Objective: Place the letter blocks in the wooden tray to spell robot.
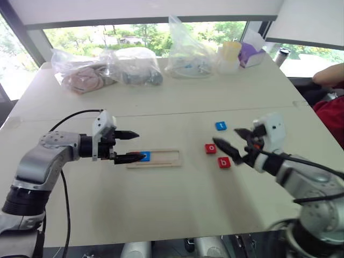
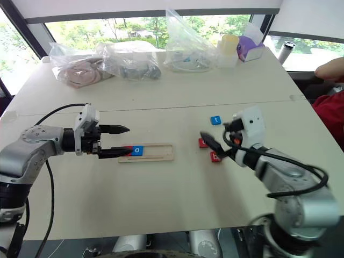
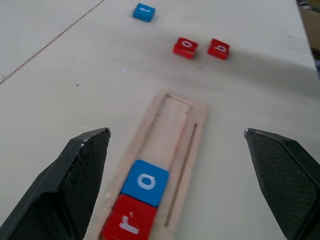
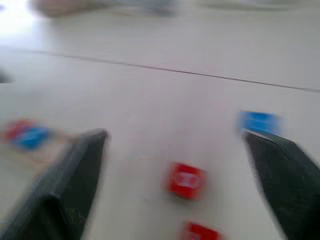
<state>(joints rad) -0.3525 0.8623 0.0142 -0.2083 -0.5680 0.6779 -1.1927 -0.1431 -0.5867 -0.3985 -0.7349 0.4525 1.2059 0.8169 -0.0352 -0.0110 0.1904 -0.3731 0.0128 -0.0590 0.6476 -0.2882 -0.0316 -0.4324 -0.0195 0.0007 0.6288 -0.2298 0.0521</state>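
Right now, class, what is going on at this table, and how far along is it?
A two-armed robot is spelling "robot" with letter blocks in a wooden tray. The red r and blue o already sit at the tray's left end. The red o, red b and blue t lie loose on the table. The left gripper is open by the filled end; the right gripper is open and empty beside the red blocks.

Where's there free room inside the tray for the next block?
The wooden tray is bare from the blue o block to its far end. Its near end is crowded: the red r block and blue o sit touching.
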